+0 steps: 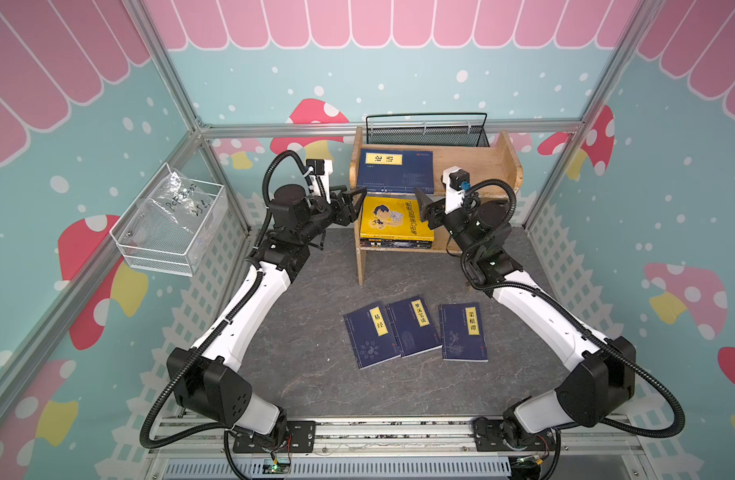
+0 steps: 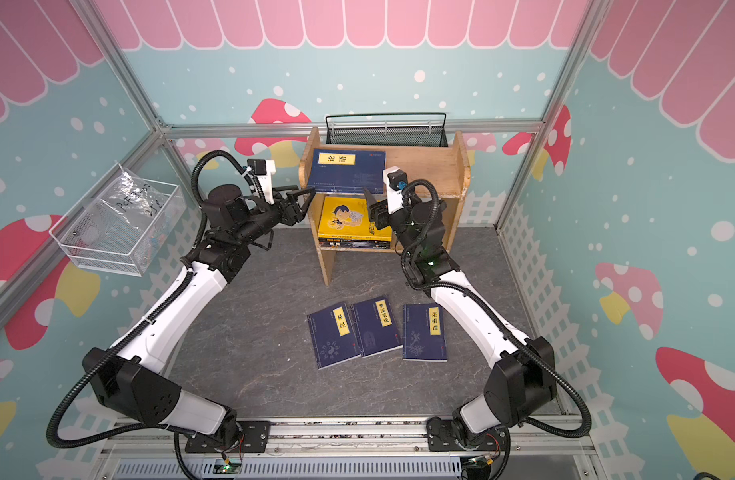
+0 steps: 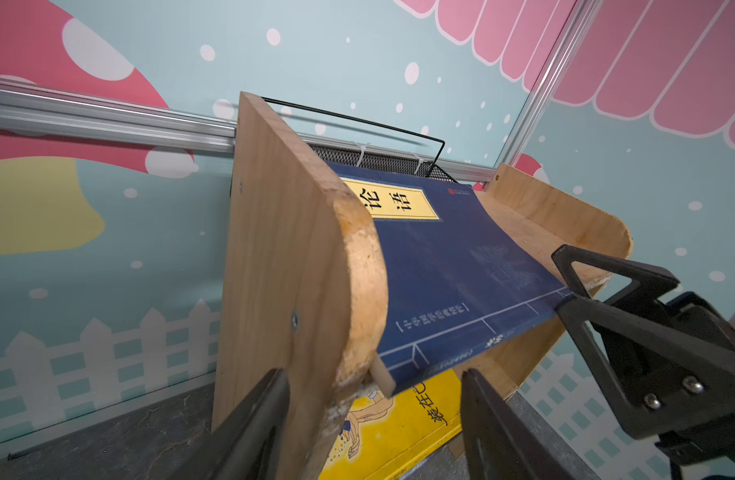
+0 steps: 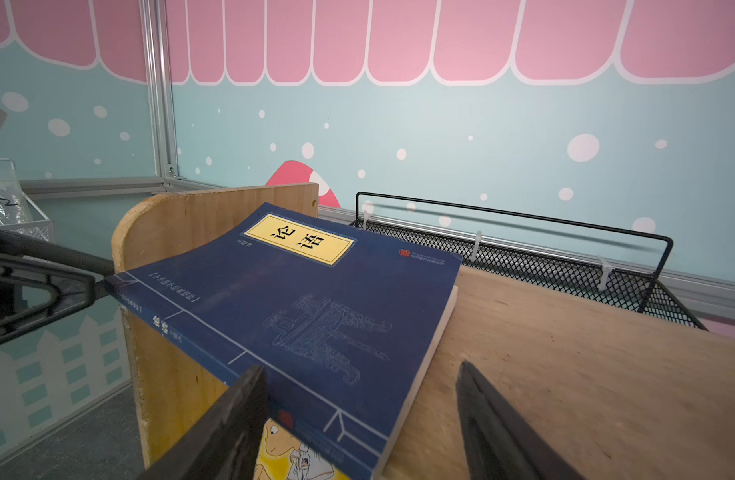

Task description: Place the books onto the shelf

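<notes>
My two arms reach in toward the shelf [image 1: 469, 166] from either side, forearms raised and wrists turned inward. The left claw [image 1: 354, 204] hangs at the shelf's left side panel. Its jaws are wide, and in the left wrist view the panel's rounded front edge sits between them with nothing gripped. The right claw [image 1: 425, 210] is at the front of the top tier, also wide. It straddles the near corner of the navy book [image 1: 395, 170], and I can't see it pinching.

That book lies cover up on the top tier, its spine overhanging the front edge. Below it, a yellow book [image 1: 393, 220] tops a stack on the lower tier, and the ones under it show only their spines. Three more navy books [image 1: 413, 328] lie on the desk [image 1: 316, 311] in front of the shelf. A black mesh basket [image 1: 428, 133] stands behind the shelf. My right arm hides the lower tier's right end.
</notes>
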{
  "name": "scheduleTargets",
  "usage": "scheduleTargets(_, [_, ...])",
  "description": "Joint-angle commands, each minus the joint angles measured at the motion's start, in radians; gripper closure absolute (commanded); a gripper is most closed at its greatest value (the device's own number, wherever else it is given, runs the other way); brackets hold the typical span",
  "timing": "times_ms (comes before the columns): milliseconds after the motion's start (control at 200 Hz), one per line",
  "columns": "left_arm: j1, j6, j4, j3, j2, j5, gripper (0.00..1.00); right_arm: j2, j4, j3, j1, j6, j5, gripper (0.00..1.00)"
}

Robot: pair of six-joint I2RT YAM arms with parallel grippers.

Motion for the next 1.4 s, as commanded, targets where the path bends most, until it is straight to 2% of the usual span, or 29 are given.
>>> scheduleTargets(0, [0.006, 0.012, 0.007, 0.03, 0.021, -0.008, 0.33, 0.052, -0.073, 0.005, 0.003, -0.009, 0.024, 0.27])
scheduleTargets(775, [0.008, 0.024, 0.027, 0.026, 0.043, -0.095, 0.37, 0.101, -0.075, 0.028, 0.01, -0.016, 0.021, 0.29])
scheduleTargets(1011, [0.008, 0.006, 0.044, -0.01, 0.006, -0.081, 0.37, 0.097, -0.088, 0.045, 0.008, -0.02, 0.019, 0.29])
scheduleTargets(1106, [0.009, 0.003, 0.041, -0.035, -0.026, -0.071, 0.37, 0.084, -0.106, 0.053, 0.009, -0.015, 0.007, 0.27])
scheduleTargets(1266, [0.009, 0.0, 0.046, -0.096, -0.105, -0.063, 0.37, 0.027, -0.148, 0.074, 0.009, 0.041, -0.038, 0.16])
scheduleTargets(1391, [0.01, -0.008, 0.056, -0.144, -0.166, -0.059, 0.37, 0.005, -0.202, 0.112, 0.009, 0.082, -0.02, 0.15])
